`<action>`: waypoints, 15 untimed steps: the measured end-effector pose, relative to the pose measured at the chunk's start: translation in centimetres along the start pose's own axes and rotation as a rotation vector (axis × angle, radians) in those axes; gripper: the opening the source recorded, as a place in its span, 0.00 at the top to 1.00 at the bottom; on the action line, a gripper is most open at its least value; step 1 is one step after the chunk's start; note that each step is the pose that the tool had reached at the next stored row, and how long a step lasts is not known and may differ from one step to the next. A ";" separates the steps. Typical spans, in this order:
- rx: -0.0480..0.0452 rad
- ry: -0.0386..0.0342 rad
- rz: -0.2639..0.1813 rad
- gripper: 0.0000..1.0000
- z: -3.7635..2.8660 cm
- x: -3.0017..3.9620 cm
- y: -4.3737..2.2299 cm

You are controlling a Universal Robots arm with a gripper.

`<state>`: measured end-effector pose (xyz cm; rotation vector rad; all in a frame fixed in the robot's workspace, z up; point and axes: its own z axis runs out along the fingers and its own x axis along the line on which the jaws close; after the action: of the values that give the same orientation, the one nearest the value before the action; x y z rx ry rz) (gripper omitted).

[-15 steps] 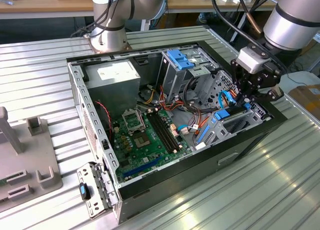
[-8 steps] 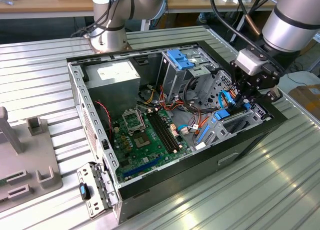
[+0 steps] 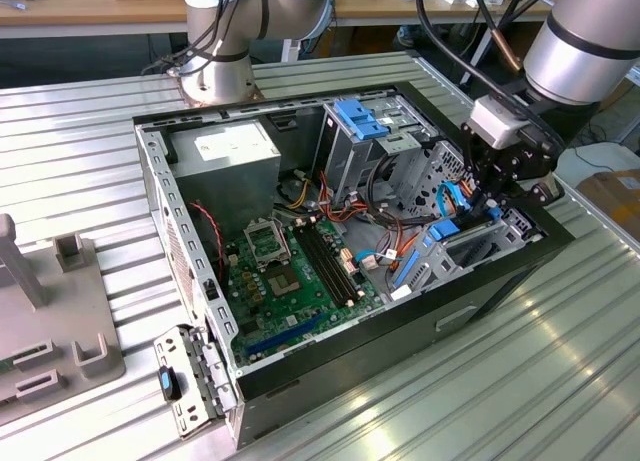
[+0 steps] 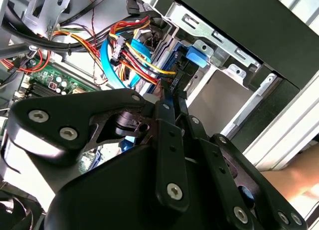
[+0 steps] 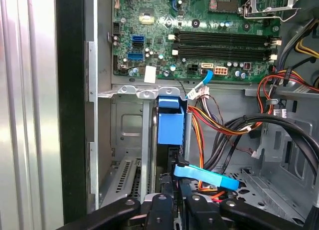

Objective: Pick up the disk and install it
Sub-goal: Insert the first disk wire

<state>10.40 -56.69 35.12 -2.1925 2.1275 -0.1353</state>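
Gripping disk edge-on, pincer closed, inside computer case drive bay; no legible writing.

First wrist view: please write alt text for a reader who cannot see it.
The tool reaches into an open computer case, at the blue-framed disk standing on edge in its bay. Beyond lie the green motherboard and bundled cables.

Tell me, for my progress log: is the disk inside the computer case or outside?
Inside: the disk stands on edge in the case, in a metal bay by the gripper.
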 end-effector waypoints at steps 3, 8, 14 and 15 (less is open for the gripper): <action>-0.0001 0.0001 0.000 0.84 0.17 -0.01 0.02; 0.0000 0.0001 0.005 0.84 0.22 -0.03 0.02; 0.0000 0.0002 0.008 0.84 0.37 -0.20 0.05; -0.0001 0.0003 0.008 0.84 0.38 -0.20 0.05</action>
<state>10.39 -56.49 34.74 -2.1834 2.1366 -0.1350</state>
